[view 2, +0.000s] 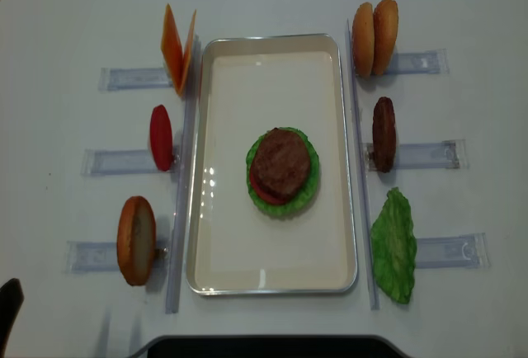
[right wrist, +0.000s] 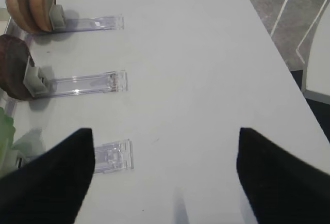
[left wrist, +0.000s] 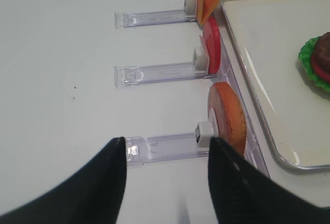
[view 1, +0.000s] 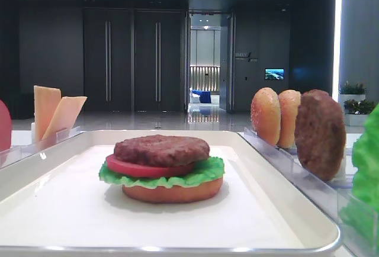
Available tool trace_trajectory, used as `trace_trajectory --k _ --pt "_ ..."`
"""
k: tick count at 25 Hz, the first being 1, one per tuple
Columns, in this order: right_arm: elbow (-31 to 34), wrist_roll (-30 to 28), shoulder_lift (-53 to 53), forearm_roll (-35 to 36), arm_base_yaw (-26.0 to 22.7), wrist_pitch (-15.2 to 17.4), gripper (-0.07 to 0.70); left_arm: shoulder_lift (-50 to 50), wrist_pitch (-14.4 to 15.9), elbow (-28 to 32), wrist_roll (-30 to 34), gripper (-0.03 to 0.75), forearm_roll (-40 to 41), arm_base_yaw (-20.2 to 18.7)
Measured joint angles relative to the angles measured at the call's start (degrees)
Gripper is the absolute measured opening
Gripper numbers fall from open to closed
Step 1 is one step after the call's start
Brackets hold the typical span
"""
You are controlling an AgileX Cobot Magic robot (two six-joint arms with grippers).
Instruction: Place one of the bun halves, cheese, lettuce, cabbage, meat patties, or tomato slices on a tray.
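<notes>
So far the stack on the tray (view 2: 216, 61) runs from a bun half at the bottom through lettuce (view 1: 204, 174) and a tomato slice (view 1: 136, 167) to a meat patty (view 2: 280, 162) on top, sitting near the tray's middle. Neither arm is carrying anything: the right pincer (right wrist: 165, 170) hangs with its jaws spread wide over bare tabletop (right wrist: 206, 53) beside the clear racks, and the left pincer (left wrist: 166, 177) stands open well up and short of the rack that holds the lone bun half (left wrist: 227, 115) on the tray's left. The step in hand looks like the choice and approach for the next layer. A cheese slice (view 2: 175, 49) at the far left rack or a bun half from the pair (view 2: 374, 36) on the right would suit. Whichever arm goes must line its jaws across the upright piece's thin edge, close gently, lift it clear of the rack, then turn it flat over the patty before letting go.
</notes>
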Motion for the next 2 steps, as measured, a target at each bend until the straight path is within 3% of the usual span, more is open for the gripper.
trace_trajectory --k 2 --pt "0.00 0.00 0.00 0.00 0.00 0.00 0.539 0.00 0.00 0.00 0.00 0.391 0.00 0.00"
